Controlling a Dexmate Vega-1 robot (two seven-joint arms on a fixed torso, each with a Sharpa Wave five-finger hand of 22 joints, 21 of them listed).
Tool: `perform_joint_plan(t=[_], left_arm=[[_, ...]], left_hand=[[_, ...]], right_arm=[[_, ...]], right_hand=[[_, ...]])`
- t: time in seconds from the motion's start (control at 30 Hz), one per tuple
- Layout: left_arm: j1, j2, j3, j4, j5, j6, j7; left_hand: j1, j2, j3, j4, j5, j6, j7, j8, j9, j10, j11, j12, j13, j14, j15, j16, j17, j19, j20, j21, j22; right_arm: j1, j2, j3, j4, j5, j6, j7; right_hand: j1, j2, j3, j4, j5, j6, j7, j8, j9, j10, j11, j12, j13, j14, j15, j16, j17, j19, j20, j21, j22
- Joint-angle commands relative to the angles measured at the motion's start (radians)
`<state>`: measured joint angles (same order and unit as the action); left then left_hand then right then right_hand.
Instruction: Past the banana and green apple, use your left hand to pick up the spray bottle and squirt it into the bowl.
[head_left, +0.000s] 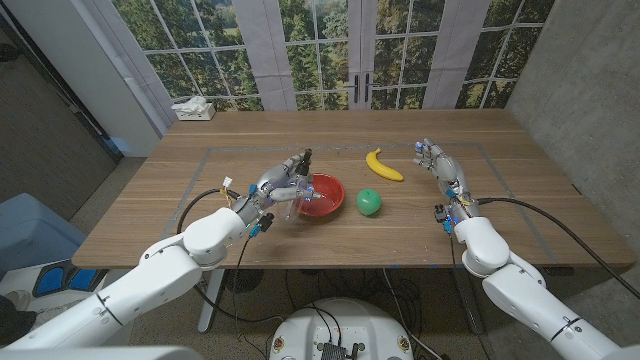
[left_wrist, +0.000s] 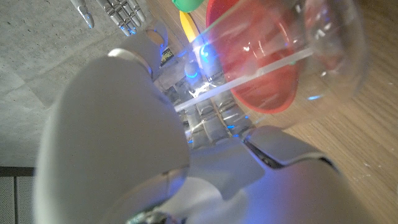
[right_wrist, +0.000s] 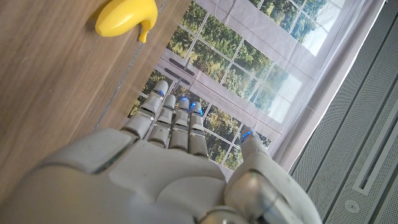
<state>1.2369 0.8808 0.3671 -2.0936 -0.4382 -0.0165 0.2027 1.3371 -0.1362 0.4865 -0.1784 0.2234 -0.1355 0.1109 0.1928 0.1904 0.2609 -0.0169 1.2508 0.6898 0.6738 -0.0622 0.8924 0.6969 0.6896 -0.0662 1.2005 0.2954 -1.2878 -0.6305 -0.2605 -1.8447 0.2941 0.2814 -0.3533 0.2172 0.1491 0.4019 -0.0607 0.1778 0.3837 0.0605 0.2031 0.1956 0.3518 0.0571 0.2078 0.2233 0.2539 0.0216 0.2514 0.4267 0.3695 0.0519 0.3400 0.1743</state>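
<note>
The tabletop (head_left: 330, 250) carries most things near its middle; the left hand (head_left: 281, 187) grips the clear spray bottle (head_left: 296, 192), tilted toward the red bowl (head_left: 322, 194), apparently to squirt into it; the right hand (head_left: 440, 164) waits by the right edge, fingers straight and apart, holding nothing; banana (head_left: 383, 165) and green apple (head_left: 369, 202) lie between bowl and right hand.

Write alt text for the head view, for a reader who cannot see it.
The robot's left hand holds a clear spray bottle tilted toward a red bowl on a wooden table. A green apple sits beside the bowl, with a banana beyond it. The right hand waits empty, fingers apart, near the banana.
</note>
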Motion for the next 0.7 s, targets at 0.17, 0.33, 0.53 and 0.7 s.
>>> perform_joint_plan(t=[0.17,0.33,0.53,0.7], left_arm=[[0.025,-0.09,-0.004,0.019,0.199,-0.07,0.139],[0.025,-0.122,-0.01,0.022,0.219,-0.063,0.166],[0.008,-0.155,-0.016,0.059,0.252,-0.103,0.179],[-0.036,-0.18,-0.01,0.12,0.325,-0.161,0.191]], left_hand=[[0.258,0.256,0.021,-0.003,-0.001,0.022,-0.009,-0.002,-0.003,0.01,-0.025,0.012,-0.029,0.065,-0.153,-0.075,-0.077,-0.028,-0.148,-0.002,-0.033],[0.244,0.241,0.03,-0.001,-0.003,0.032,-0.021,-0.002,-0.004,0.012,-0.034,0.016,-0.04,0.093,-0.155,-0.119,-0.121,-0.052,-0.142,-0.007,-0.056],[0.238,0.236,0.032,0.0,-0.004,0.048,-0.023,0.001,-0.004,0.013,-0.037,0.017,-0.046,0.105,-0.156,-0.138,-0.138,-0.055,-0.141,-0.004,-0.064],[0.235,0.233,0.033,0.0,-0.005,0.057,-0.029,0.003,-0.003,0.013,-0.038,0.019,-0.046,0.111,-0.156,-0.147,-0.147,-0.058,-0.138,-0.003,-0.07]], right_arm=[[-0.001,-0.01,0.011,0.009,0.011,0.037,0.029],[-0.003,-0.015,0.014,0.002,0.008,0.041,0.036],[0.006,-0.015,0.007,0.006,0.014,0.054,0.059],[0.024,-0.011,-0.002,0.017,0.021,0.05,0.071]], right_hand=[[-0.008,0.007,0.006,-0.003,-0.003,-0.001,-0.001,0.001,0.003,-0.002,-0.004,0.003,0.0,0.006,0.003,0.004,0.0,0.005,0.001,-0.003,0.004],[-0.009,0.007,0.006,-0.004,-0.003,-0.001,-0.001,0.001,0.003,-0.003,-0.003,0.003,0.0,0.006,0.002,0.004,0.0,0.006,0.001,-0.004,0.004],[-0.009,0.007,0.007,-0.004,-0.003,-0.001,-0.001,0.001,0.003,-0.003,-0.003,0.003,0.0,0.007,0.004,0.005,-0.001,0.007,0.001,-0.006,0.004],[-0.009,0.007,0.007,-0.005,-0.003,-0.002,-0.001,0.001,0.003,-0.004,-0.004,0.002,0.0,0.006,0.005,0.004,-0.001,0.007,0.001,-0.008,0.004]])
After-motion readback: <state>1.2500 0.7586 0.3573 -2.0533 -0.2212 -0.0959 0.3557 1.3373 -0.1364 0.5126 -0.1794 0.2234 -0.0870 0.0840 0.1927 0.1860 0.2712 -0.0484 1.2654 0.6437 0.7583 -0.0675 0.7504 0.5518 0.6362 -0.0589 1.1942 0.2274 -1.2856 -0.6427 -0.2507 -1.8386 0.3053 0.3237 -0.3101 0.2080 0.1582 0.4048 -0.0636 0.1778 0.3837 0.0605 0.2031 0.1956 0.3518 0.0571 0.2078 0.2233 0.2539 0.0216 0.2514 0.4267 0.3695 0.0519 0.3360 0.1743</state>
